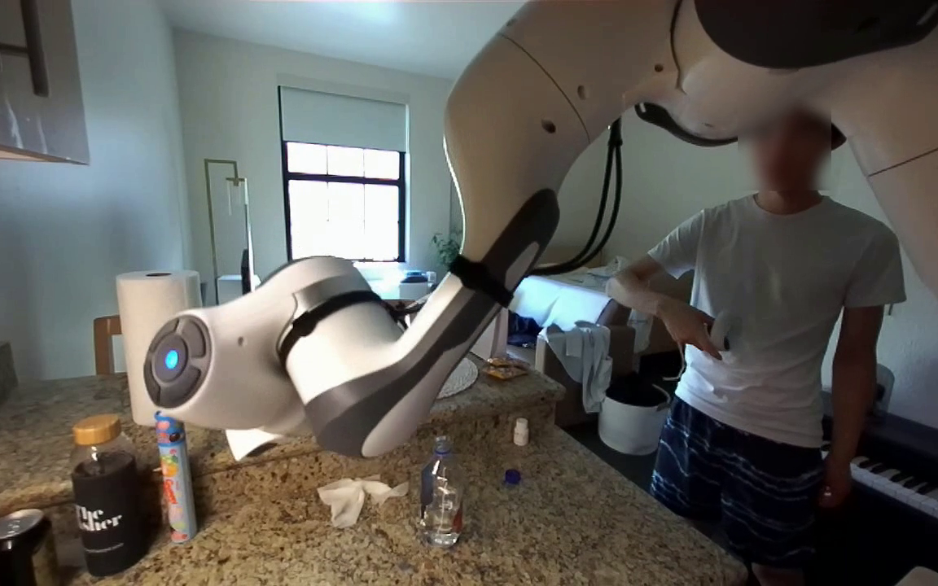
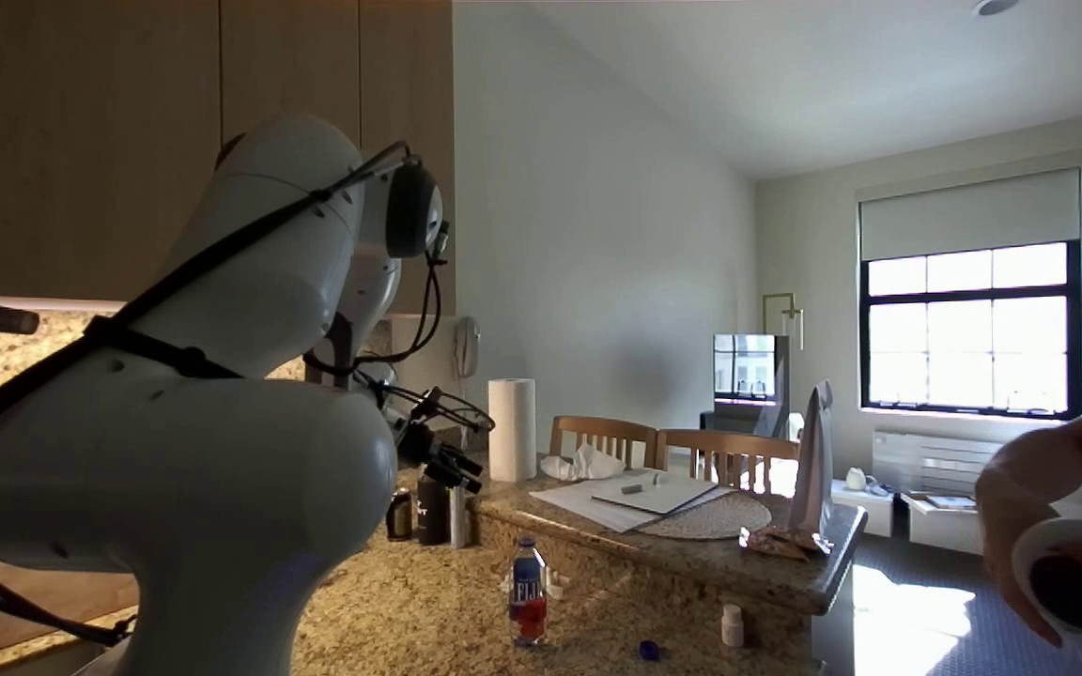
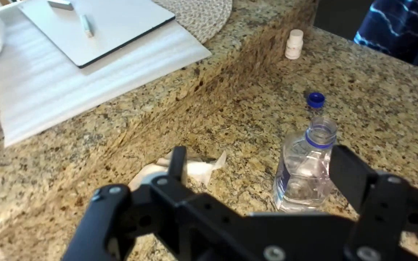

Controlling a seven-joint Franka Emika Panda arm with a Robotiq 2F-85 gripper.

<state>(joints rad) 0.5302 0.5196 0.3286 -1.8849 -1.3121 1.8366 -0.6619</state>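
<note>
My gripper [image 3: 258, 157] stands open above the granite counter, with its black fingers wide apart. In the wrist view a see-through plastic bottle [image 3: 305, 174] appears between them, nearer the right finger. It is upright and uncapped, and its label [image 2: 529, 591] shows in an exterior view. From the exterior views the gripper [image 2: 466, 477] is well apart from the bottle, so nothing is held. A blue cap [image 3: 316, 100] lies on the counter beyond the bottle. Crumpled white tissue [image 3: 203, 170] lies near the left finger, partly hidden by it. A small white bottle [image 3: 294, 45] stands farther back.
A raised granite ledge [image 3: 158, 94] carries a white sheet [image 3: 85, 90], a grey board [image 3: 111, 25] and a paper towel roll [image 2: 511, 422]. A dark bottle [image 1: 109, 517], a tube [image 1: 177, 488] and a can [image 1: 19, 553] stand together. A person [image 1: 791, 309] stands beside the counter.
</note>
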